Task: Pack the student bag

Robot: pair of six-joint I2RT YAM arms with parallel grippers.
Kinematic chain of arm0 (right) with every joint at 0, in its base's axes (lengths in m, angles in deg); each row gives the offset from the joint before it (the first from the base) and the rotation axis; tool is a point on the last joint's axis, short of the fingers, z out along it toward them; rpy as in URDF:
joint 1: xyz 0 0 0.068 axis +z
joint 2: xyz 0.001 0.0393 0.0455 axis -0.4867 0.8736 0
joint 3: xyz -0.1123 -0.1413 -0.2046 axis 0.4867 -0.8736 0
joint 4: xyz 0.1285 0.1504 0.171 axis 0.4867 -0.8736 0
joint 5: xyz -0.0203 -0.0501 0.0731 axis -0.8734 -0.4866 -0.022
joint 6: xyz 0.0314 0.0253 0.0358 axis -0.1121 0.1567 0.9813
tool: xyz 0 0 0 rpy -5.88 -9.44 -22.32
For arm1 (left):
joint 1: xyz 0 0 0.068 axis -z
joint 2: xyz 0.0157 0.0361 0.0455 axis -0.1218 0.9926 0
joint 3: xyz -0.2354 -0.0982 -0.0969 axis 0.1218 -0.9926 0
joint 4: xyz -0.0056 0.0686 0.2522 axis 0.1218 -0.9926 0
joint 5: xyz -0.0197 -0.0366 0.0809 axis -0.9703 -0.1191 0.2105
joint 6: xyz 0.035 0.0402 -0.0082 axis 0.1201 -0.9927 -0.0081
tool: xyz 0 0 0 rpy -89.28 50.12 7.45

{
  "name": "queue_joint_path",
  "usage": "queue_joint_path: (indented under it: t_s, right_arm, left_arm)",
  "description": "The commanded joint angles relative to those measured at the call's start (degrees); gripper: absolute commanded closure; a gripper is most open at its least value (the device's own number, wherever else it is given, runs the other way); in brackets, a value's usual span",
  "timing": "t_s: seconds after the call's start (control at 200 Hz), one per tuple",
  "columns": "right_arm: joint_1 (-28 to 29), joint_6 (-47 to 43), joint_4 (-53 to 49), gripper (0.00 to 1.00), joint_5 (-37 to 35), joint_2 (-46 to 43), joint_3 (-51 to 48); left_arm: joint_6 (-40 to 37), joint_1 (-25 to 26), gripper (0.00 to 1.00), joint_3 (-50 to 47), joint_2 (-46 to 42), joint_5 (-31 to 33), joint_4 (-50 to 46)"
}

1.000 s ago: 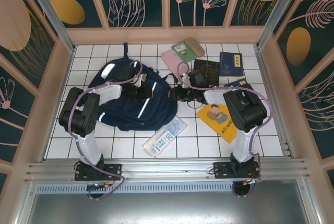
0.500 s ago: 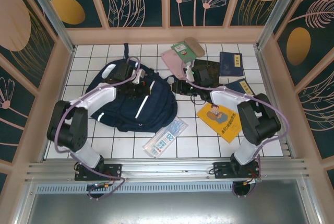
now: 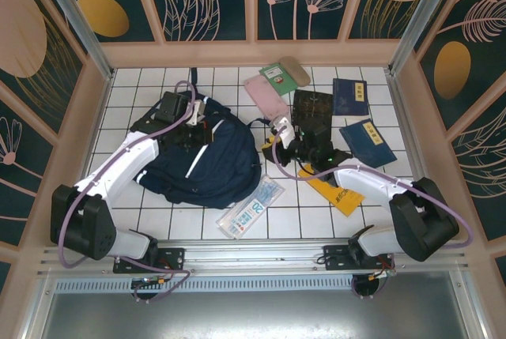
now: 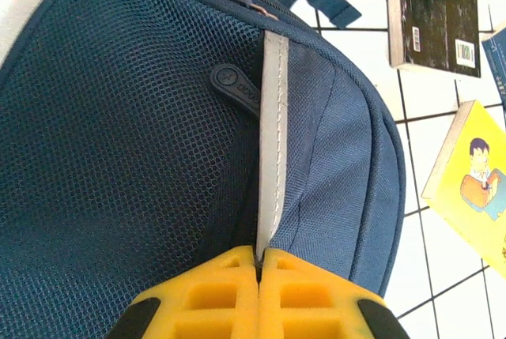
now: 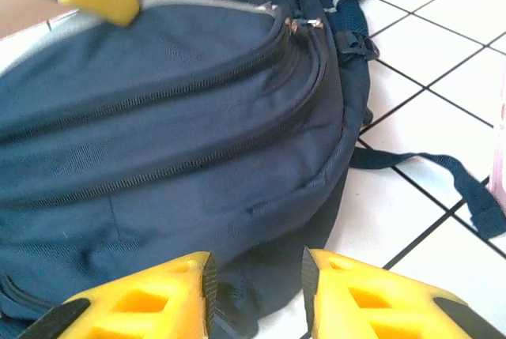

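The student bag (image 3: pixel 209 167), dark navy with a white reflective stripe (image 4: pixel 273 133), lies left of centre on the white tiles. My left gripper (image 3: pixel 192 135) sits on its upper part, and in the left wrist view its jaws (image 4: pixel 258 258) are shut, pinching the lower end of that stripe. My right gripper (image 3: pixel 277 148) is at the bag's right edge. It is open (image 5: pixel 257 282), low over the tiles, with the bag's (image 5: pixel 174 149) bottom fold between its fingers. The zips on this side look closed, with pulls (image 5: pixel 299 24) near the top.
A yellow picture book (image 3: pixel 336 187) lies under the right forearm. Two blue books (image 3: pixel 368 141) (image 3: pixel 350 96), a dark book (image 3: pixel 312 106), a pink case (image 3: pixel 265 94) and a green item (image 3: pixel 278 77) lie behind. A clear pouch (image 3: pixel 250 206) lies in front of the bag. A loose strap (image 5: pixel 443 173) trails on the tiles.
The left arm stretched out and its gripper moved left across the bag and shut on the stripe. The right gripper opened wider and came down at the bag's right edge.
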Motion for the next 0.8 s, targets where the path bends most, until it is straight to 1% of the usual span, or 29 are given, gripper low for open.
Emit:
queue_joint_path:
  t_s: [0.0, 0.07, 0.2, 0.28, 0.375, 0.535, 0.796]
  right_arm:
    - [1.5, -9.3, 2.0, 0.64, 1.8, -0.3, -2.3]
    - [2.9, -11.4, 1.4, 0.63, 1.8, 0.4, -2.3]
    - [4.8, -11.8, 2.6, 0.61, 3.3, 1.9, -2.8]
    - [5.8, -12.1, 4.0, 0.60, 1.8, 2.9, -3.0]
    - [5.8, -12.4, 4.4, 0.57, 0.3, 4.4, -2.2]
    - [5.9, -14.8, 2.1, 0.57, 1.2, 7.9, -0.2]
    - [5.9, -15.1, 4.4, 0.59, 1.6, 12.2, 0.7]
  left_arm:
    - [-1.2, -0.7, 1.00, 4.7, -3.3, 1.2, -0.7]
    - [-1.2, -0.8, 1.00, 5.3, -3.9, 1.6, -1.2]
    - [-1.1, -0.7, 1.00, 5.7, -4.7, 2.0, -1.4]
    - [-1.1, -0.7, 1.00, 5.7, -4.9, 2.1, -1.4]
    - [-1.0, -0.8, 1.00, 5.8, -5.2, 2.0, -1.4]
    - [-0.9, -0.8, 1.00, 5.8, -5.7, 2.6, -1.5]
    - [-0.6, -0.9, 1.00, 5.8, -6.2, 2.5, -1.5]
